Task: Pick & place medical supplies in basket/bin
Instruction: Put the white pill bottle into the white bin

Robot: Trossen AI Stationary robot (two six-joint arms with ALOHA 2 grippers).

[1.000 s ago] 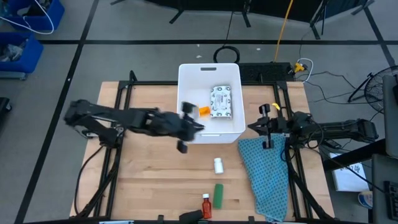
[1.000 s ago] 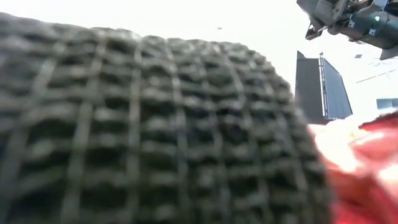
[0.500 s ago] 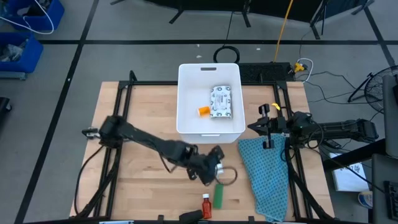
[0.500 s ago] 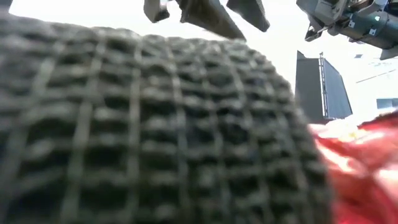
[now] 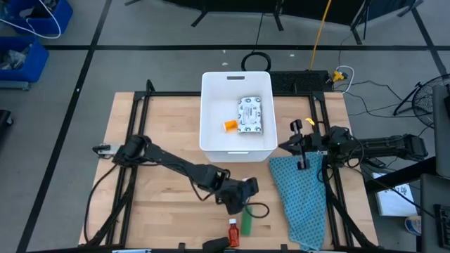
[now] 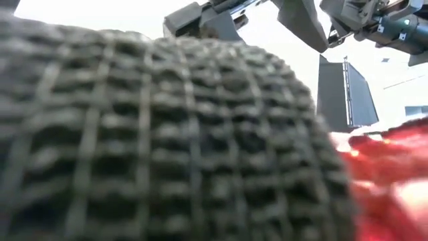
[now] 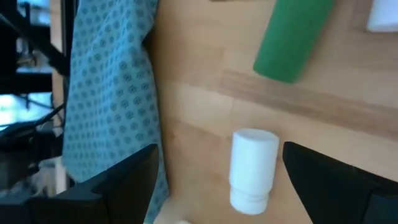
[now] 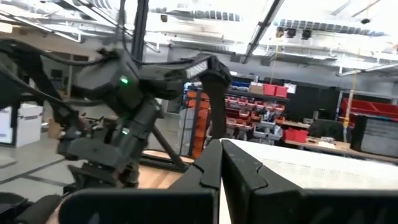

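Moved: left gripper (image 7: 252, 180) now lower over the small white plastic bottle (image 7: 252, 168), which lies below its spread fingers on the wooden table (image 5: 162, 140).
Right gripper (image 8: 221, 174): shut, beside large white tub (image 5: 211, 144).

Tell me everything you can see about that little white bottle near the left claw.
The white bottle is a small plain cylinder that looks like plastic, with a slightly wider cap and no visible label. It lies on its side on the wooden table, touching nothing else. The left claw is open above it, not yet gripping. The green box lies just beyond it, and the teal cloth is off to one side. From overhead the claw hides it.
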